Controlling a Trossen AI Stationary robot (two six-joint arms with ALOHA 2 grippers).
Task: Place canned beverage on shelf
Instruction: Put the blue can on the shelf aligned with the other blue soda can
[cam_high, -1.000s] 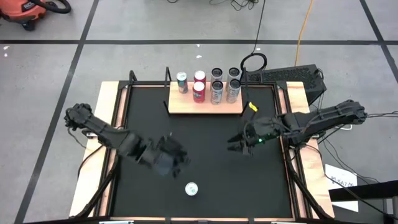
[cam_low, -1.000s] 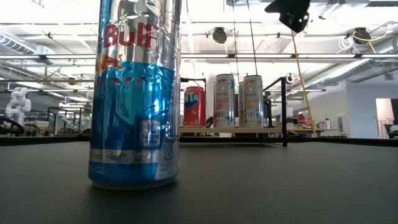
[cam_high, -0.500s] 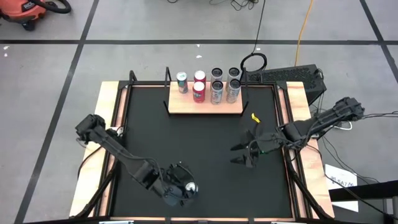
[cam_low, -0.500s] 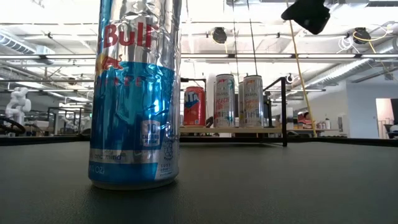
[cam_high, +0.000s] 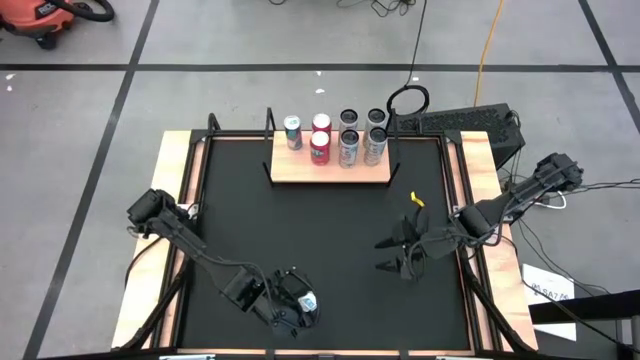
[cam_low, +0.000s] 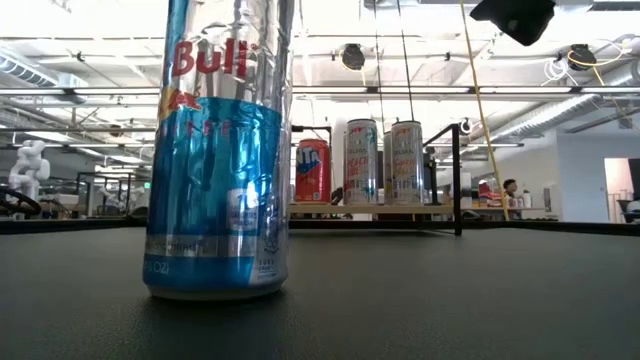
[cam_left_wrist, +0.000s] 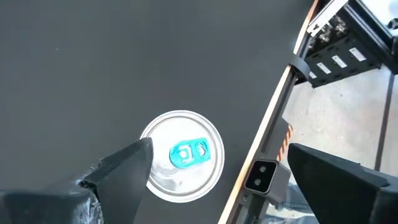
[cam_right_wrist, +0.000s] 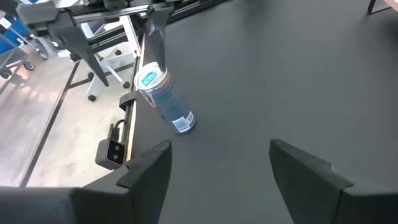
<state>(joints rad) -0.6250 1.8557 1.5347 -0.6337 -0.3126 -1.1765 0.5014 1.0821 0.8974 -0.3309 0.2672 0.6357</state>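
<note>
**Left claw over can, grasp not yet made**

Tabletop (cam_high: 330, 230) with black mat. Landmark: the shelf (cam_high: 330, 165), at the mat's far edge, already carrying seven cans (cam_high: 334, 136) in two rows. The one loose blue-and-silver can (cam_high: 307, 301) stands upright near the front edge, well apart from the shelf, across the mat from it.

Left arm reaches along the front of the tabletop, far from the shelf. Left claw (cam_high: 293, 308) is right at the can, spread wide. In the left wrist view one finger (cam_left_wrist: 127, 165) sits just beside the can top (cam_left_wrist: 182, 155), the other well off it; nothing held.

Right claw (cam_high: 398, 255) hovers between shelf and front edge, on the right half, open, empty, waiting.

Step, as judged: approach for pickup. Next calls for settling the claw so the can body is between the fingers, closing, lifting, then carrying to the shelf's bare front area. Risk: an off-centre finger knocking the tall can over.
</note>
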